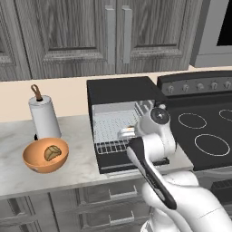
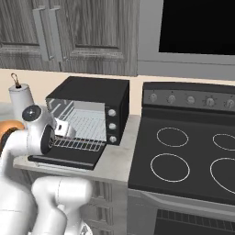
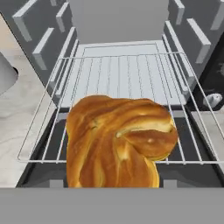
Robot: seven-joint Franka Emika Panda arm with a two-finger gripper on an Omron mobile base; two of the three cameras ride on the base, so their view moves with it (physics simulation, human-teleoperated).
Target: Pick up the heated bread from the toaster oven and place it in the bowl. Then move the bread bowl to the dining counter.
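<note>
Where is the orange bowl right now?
In the left base view, the bowl sits on the grey counter at the left, just in front of the paper towel roll and left of the open toaster oven.

Golden-orange bread (image 3: 118, 142), blk toaster oven (image 1: 118, 90), orange-brown bowl (image 1: 32, 164).

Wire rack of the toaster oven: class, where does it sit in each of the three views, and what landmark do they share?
Left base view: wire rack at centre.
Right base view: left of centre.
Hand view: upper middle, under the heated bread.
Shared landmark: the toaster oven around it.
</note>
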